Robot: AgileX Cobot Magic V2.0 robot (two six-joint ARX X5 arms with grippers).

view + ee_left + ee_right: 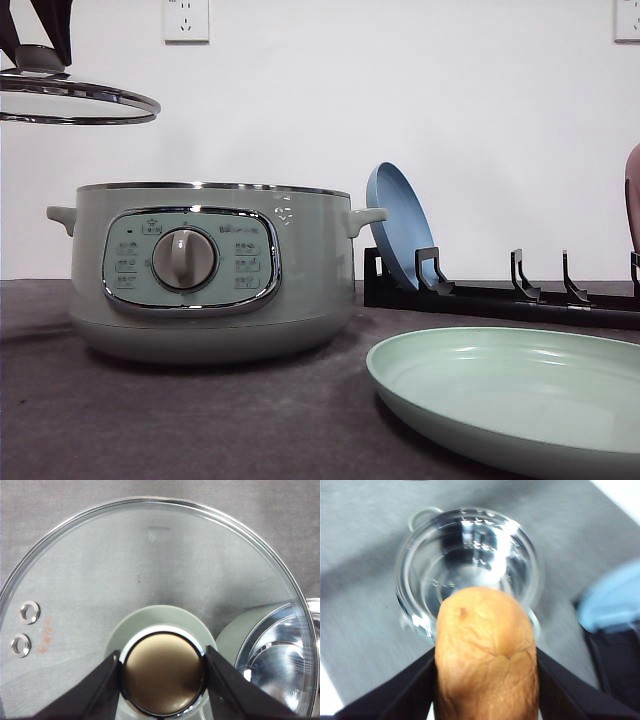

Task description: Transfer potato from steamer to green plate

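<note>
The orange-brown potato (485, 645) is clamped between the fingers of my right gripper (486, 662), which is shut on it in the air. Beyond it, lower down, the steamer (470, 565) stands open with its shiny bowl empty. In the front view the sage-green steamer (210, 270) sits left of centre, and the green plate (520, 395) lies empty at the front right. A pinkish sliver (633, 195) at the right edge looks like a dish. My left gripper (162, 662) is shut on the knob of the glass lid (75, 103), holding it high at the upper left.
A blue plate (400, 225) stands on edge in a black dish rack (510, 295) behind the green plate. The dark tabletop (200, 420) runs in front of the steamer. A white wall stands close behind.
</note>
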